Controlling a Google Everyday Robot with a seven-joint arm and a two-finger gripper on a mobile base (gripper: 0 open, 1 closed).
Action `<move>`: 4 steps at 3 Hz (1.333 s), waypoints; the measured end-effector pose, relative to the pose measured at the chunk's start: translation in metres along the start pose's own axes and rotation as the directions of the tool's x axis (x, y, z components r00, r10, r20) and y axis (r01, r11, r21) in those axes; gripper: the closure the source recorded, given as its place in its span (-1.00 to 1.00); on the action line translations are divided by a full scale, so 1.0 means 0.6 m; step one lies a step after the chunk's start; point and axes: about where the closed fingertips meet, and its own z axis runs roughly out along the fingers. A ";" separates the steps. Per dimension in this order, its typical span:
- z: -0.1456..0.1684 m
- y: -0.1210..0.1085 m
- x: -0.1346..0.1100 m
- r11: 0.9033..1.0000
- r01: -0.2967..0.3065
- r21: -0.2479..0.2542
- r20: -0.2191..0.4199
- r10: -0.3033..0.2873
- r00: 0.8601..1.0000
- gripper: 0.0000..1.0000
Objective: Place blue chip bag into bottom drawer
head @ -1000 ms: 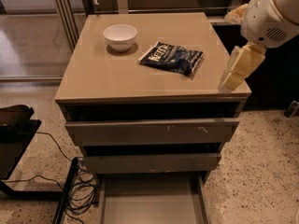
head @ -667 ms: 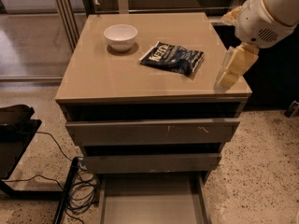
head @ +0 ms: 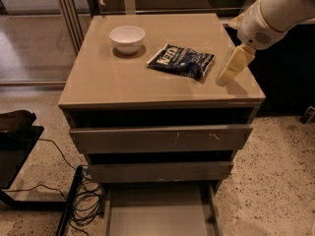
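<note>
Beneath the table [head: 113, 85], the bottom drawer [head: 157, 216] is seen pulled open. On the table's top the blue chip bag [head: 182, 60] is laid flat, just left of the gripper [head: 226, 77] and apart from it. The gripper is spread.

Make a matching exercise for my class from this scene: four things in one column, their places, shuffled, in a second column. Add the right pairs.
Things
1. white bowl
2. blue chip bag
3. bottom drawer
4. gripper

Places
A. pulled open, lowest of three
B. over the right edge of the cabinet top
C. back left of the cabinet top
D. lying flat on the cabinet top, between bowl and gripper

Pairs: 1-C, 2-D, 3-A, 4-B
</note>
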 end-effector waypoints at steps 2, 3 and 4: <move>0.104 -0.062 -0.010 0.999 -0.004 -0.042 0.105 0.008 0.994 -1.00; 0.148 -0.072 -0.020 0.997 -0.003 -0.078 0.153 0.015 0.988 -1.00; 0.190 -0.075 -0.014 0.994 -0.024 -0.109 0.162 0.042 0.986 -1.00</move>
